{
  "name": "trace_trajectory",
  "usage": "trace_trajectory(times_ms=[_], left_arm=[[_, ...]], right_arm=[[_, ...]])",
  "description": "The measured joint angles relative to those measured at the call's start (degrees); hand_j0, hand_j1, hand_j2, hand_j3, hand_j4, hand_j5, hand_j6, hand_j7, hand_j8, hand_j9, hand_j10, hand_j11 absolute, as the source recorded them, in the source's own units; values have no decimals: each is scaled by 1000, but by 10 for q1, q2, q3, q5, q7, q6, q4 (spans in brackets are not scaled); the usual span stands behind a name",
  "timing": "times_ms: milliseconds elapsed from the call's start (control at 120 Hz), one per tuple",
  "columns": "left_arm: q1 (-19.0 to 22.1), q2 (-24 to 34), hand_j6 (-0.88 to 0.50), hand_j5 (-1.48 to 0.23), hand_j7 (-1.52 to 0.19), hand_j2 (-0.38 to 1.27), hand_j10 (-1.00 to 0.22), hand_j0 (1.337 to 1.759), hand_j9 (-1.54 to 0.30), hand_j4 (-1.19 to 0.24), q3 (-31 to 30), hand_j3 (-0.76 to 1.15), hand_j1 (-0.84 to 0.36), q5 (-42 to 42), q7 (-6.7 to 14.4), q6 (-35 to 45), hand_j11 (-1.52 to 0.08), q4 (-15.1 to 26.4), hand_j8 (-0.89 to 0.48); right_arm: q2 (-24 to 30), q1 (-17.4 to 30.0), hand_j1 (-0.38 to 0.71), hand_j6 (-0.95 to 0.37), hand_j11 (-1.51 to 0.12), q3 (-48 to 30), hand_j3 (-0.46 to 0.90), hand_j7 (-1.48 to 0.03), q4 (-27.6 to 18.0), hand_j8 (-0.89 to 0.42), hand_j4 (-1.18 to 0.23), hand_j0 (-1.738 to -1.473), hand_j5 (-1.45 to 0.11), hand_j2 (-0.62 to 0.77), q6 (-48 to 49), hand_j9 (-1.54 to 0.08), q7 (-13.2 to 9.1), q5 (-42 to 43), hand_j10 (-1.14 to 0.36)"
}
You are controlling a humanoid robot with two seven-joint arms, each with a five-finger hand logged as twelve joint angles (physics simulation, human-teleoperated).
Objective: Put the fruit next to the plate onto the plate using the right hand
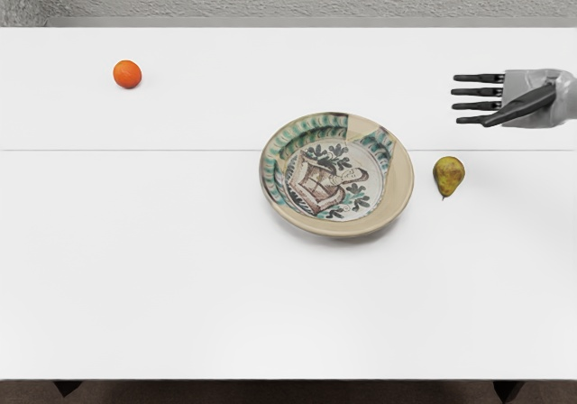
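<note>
Pear (448,175) beside plate (402,186) — right hand (512,98) apart

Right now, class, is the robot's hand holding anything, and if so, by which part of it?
Nothing is held. The right hand is open, its fingers spread straight, apart from the pear lying beside the plate.

Yellow-green pear (448,175) lies just right of the painted plate (402,188)

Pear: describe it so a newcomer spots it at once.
Find the painted plate in the middle of the white table. Just off its right rim, not touching, lies the pear. It is yellow-green, unlike the round orange far off at the back left.
</note>
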State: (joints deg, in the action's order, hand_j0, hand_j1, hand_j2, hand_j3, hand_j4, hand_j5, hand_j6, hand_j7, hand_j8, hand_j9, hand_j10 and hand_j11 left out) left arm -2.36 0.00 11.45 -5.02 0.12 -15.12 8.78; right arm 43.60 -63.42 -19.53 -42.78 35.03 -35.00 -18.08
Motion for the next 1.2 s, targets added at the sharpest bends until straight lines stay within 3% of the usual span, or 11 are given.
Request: trace_trajectory(times_ms=[200, 467, 750, 992, 1200], left_arm=[[0, 0, -21, -27, -27, 4, -20, 1658, -27, -21, 1, 0, 325, 0, 0, 0, -27, 0, -20], [-22, 0, -21, -27, -27, 4, -20, 1658, -27, -21, 0, 0, 325, 0, 0, 0, -27, 0, -21], [-19, 0, -20, -26, -26, 4, -20, 1658, -26, -20, 1, 0, 325, 0, 0, 0, -26, -1, -20], [-19, 0, -20, -26, -26, 4, -20, 1658, -26, -20, 1, 0, 325, 0, 0, 0, -26, -1, -20], [-19, 0, -20, -26, -26, 4, -20, 1658, -26, -20, 0, 0, 325, -1, 0, 0, -26, -1, -20]], right_arm=[[6, -5, -349, 7, -6, 2, 0, 1, -1, 7, 0, -1658, 1, 0, 0, 1, 0, 12, 8], [-35, -78, -349, 3, -1, 5, 0, 0, -18, 3, 0, -1658, 1, 0, 0, 0, 0, 254, 3], [-129, -197, -349, -1, 0, 225, 0, 0, -52, -1, -2, -1658, 0, 0, -88, 0, 0, 427, 0], [-160, -207, -349, -3, 0, 278, 0, 0, -124, -2, -2, -1658, 0, 0, -171, 0, 0, 567, -1], [-200, -205, -261, -77, -96, 351, 0, -95, -144, -76, -76, -1658, -96, -14, -261, -96, 0, 603, -75]])
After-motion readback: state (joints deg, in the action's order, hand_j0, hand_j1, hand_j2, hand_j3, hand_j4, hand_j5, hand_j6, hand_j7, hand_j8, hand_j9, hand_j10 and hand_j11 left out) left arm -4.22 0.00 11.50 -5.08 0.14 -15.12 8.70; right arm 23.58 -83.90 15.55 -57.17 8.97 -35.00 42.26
